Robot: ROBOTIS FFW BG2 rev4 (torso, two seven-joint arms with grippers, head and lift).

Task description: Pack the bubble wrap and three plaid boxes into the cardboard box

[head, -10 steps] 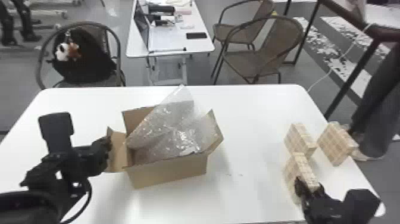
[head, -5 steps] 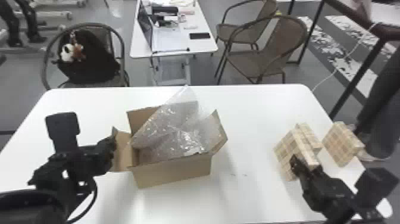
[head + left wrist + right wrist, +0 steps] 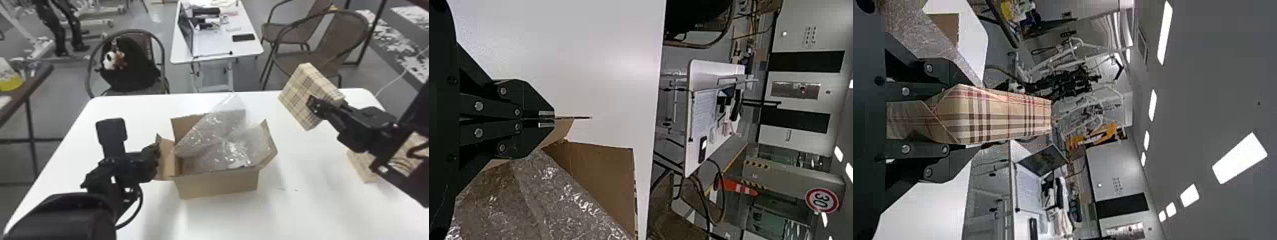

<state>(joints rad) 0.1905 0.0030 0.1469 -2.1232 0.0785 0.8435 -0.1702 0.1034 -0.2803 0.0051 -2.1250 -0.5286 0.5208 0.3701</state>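
Note:
My left gripper is at the left side of the cardboard box; in the left wrist view the left gripper is closed on the box's thin flap. Bubble wrap lies bunched inside the box, one corner rising above the back rim. To the right of the box, my right gripper holds a plaid box raised and tilted. In the right wrist view the plaid box is clamped between the right gripper's fingers. Two more plaid boxes are partly behind the right arm.
The white table has bare surface in front of the cardboard box and to its right. Beyond its far edge stand a chair with a black bag, brown wicker chairs and a second white table.
The right gripper has lifted its plaid box off the table's right side and carried it up and leftward. The head view has shifted. My left gripper still stays at the cardboard box's left side.

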